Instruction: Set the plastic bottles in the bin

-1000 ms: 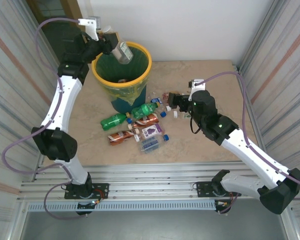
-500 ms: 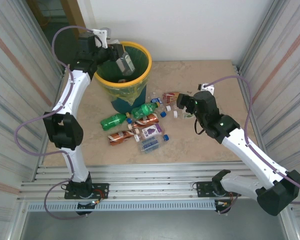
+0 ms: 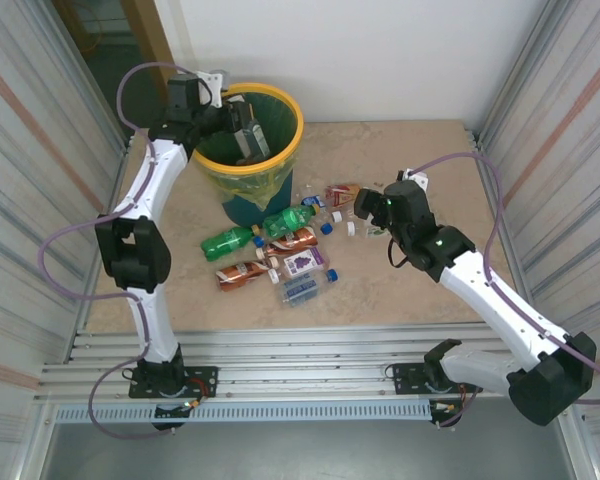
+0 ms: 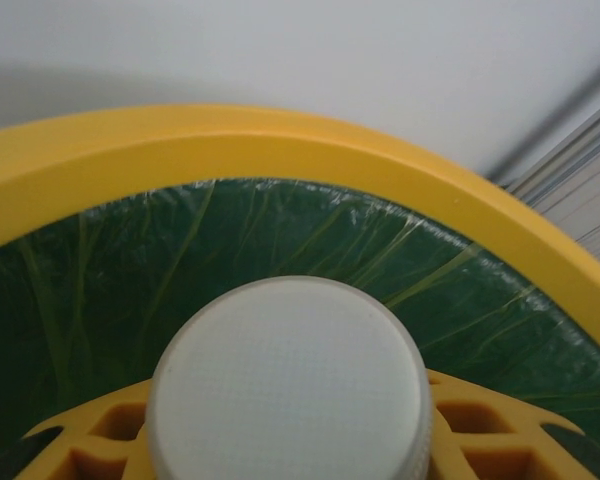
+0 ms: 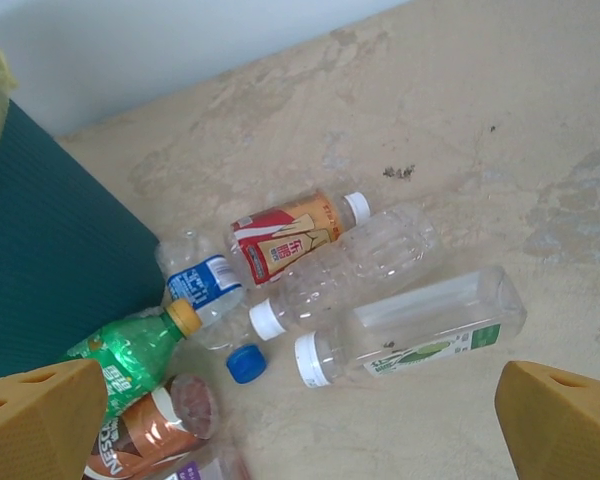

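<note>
One white-capped bottle point(image 3: 251, 140) hangs clenched in my left claw point(image 3: 240, 128), poised over the mouth of the bin point(image 3: 298, 128). From the left wrist, its cap point(image 4: 288, 385) sits between the yellow fingers, with the bin's rim point(image 4: 280, 140) and green liner point(image 4: 110, 270) close behind. I judge the step in hand to be the drop. The bottle looks to be inside the rim line, so the next move calls only for letting the jaws go, then lifting clear without snagging the liner.

My right claw point(image 5: 300, 410) stands released, jaws spread wide and empty, hovering to the right of the bin above the table point(image 3: 420, 150). Just ahead of it, farthest from the bin, a clear bottle with a green label point(image 5: 410, 330) lies on its side, cap toward the bin. Just beside that, on the bin side, lie a second clear bottle point(image 5: 350, 268) and a red-and-orange labelled bottle point(image 5: 292, 232). A small blue-labelled bottle point(image 5: 206, 280) lies near the bin's teal wall. A green bottle point(image 5: 130, 355) and a brown bottle point(image 5: 165, 425) lie at the bin's foot, the blue-labelled bottle's blue cap point(image 5: 245, 363) beside them. More of the plastic bottles point(image 3: 300, 262) are scattered on the near side of the bin. The right arm's next pick, I reckon, calls for a descent onto the green-labelled bottle, jaws across its body. Crushed plastic may slip.
</note>
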`<state>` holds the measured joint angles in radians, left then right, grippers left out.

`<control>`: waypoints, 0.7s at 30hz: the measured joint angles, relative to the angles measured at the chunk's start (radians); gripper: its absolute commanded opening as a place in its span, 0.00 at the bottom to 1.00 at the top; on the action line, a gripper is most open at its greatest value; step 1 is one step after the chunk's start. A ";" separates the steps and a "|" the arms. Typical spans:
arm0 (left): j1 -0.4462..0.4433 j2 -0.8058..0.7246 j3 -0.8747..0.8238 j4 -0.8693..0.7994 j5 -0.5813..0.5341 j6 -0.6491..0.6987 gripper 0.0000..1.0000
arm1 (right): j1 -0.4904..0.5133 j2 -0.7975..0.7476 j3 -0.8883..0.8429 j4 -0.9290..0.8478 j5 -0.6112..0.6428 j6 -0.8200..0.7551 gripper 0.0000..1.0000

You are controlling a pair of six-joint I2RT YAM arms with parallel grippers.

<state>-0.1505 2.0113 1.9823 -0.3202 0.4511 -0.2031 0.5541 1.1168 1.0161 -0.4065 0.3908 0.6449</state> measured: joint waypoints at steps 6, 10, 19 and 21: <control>0.000 0.026 0.000 -0.006 0.000 0.018 0.63 | -0.003 0.008 0.000 -0.003 -0.002 0.010 0.98; 0.000 0.031 0.000 -0.008 0.000 0.026 0.74 | -0.011 0.008 0.000 -0.008 -0.002 0.026 0.98; 0.000 0.031 0.024 -0.017 -0.001 0.032 0.83 | -0.011 0.009 0.000 -0.008 -0.002 0.033 0.98; 0.000 0.029 0.034 -0.018 -0.001 0.036 0.84 | -0.011 0.009 0.000 -0.009 -0.002 0.036 0.98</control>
<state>-0.1505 2.0407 2.0163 -0.3382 0.4500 -0.1673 0.5426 1.1255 1.0161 -0.4156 0.3889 0.6811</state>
